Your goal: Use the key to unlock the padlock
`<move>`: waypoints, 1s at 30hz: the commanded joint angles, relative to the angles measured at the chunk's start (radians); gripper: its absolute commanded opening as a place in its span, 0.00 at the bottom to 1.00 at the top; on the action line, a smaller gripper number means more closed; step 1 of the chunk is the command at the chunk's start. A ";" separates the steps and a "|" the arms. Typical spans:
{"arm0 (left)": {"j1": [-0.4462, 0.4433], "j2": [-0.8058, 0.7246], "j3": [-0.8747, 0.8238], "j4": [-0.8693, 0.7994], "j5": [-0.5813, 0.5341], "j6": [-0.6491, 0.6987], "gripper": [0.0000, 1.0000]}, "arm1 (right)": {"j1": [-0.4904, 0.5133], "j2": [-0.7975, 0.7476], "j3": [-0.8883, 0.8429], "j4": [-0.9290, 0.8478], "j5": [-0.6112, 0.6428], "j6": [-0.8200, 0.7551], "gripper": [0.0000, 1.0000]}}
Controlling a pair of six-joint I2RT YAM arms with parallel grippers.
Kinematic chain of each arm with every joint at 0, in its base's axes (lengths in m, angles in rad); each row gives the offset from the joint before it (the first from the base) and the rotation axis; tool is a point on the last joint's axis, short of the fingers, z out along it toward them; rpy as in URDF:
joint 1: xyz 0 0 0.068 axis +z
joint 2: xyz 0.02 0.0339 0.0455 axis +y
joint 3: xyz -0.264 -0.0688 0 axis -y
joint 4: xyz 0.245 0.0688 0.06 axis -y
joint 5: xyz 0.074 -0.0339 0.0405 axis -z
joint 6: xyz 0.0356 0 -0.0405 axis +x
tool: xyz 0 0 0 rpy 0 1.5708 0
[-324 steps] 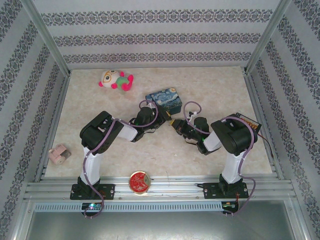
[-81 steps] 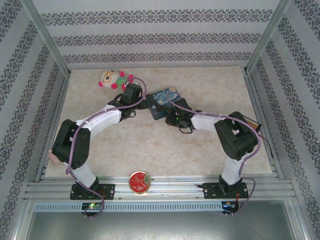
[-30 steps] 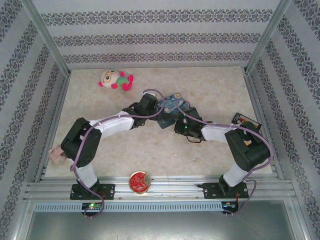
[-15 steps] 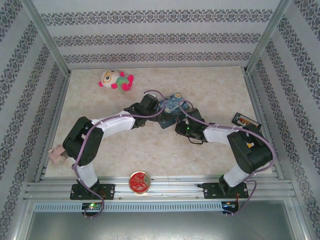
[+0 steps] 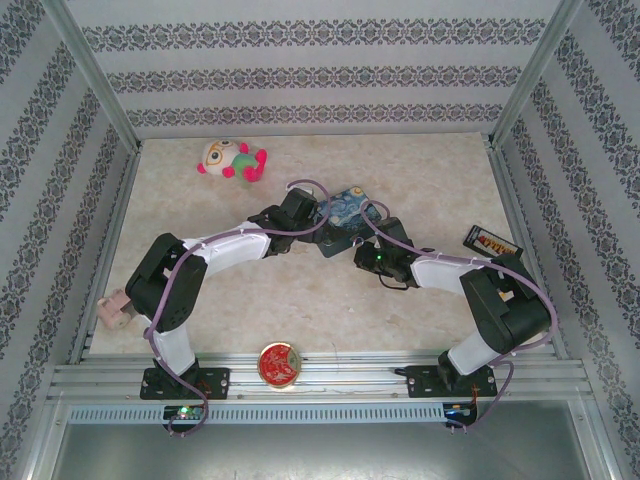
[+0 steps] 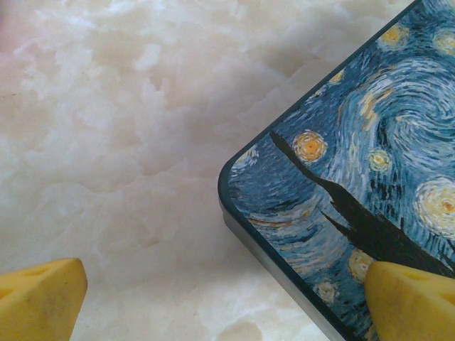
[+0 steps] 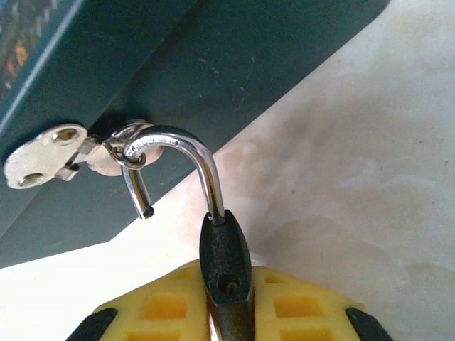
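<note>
Marble-patterned table [image 5: 420, 180] is lying under everything, and both arms are bending in over its middle from the near edge. The left arm [image 5: 215, 250] is stretching to the near-left side of the blue tin [image 5: 345, 205], while the right arm [image 5: 450, 275] is reaching to the tin's near-right side. The tin is sitting flat between the two wrists. A plush toy [image 5: 232, 160] is lying well apart from it toward the far left, and a round red can [image 5: 279, 363] is resting at the near edge between the arm bases. The left gripper [image 6: 224, 295] is hanging spread wide over one corner of the tin, gripping nothing. One yellow fingertip is hovering over the painted lid and the other over bare table. The right gripper [image 7: 226, 305] is clamping the padlock [image 7: 226, 263] by its dark body between its yellow pads [image 7: 298, 305]. The padlock is hanging at the tin's dark side wall. Its silvery shackle [image 7: 185, 145] is standing open, with one leg sitting in the body. The free end is curling loose through the ring of the tin's small hasp [image 7: 46, 163].
</note>
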 commanded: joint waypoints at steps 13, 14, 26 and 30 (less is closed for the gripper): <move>-0.008 0.022 0.014 -0.070 -0.047 -0.010 0.99 | -0.022 -0.016 -0.001 0.022 0.005 0.039 0.09; -0.008 0.024 0.013 -0.073 -0.046 -0.011 0.99 | -0.024 -0.017 -0.001 0.025 0.002 0.042 0.08; -0.007 0.016 0.009 -0.079 -0.047 -0.015 0.99 | -0.042 -0.004 -0.004 0.097 -0.058 0.064 0.05; -0.009 0.001 0.019 -0.093 -0.049 -0.024 0.99 | -0.042 -0.001 -0.005 0.100 -0.063 0.065 0.05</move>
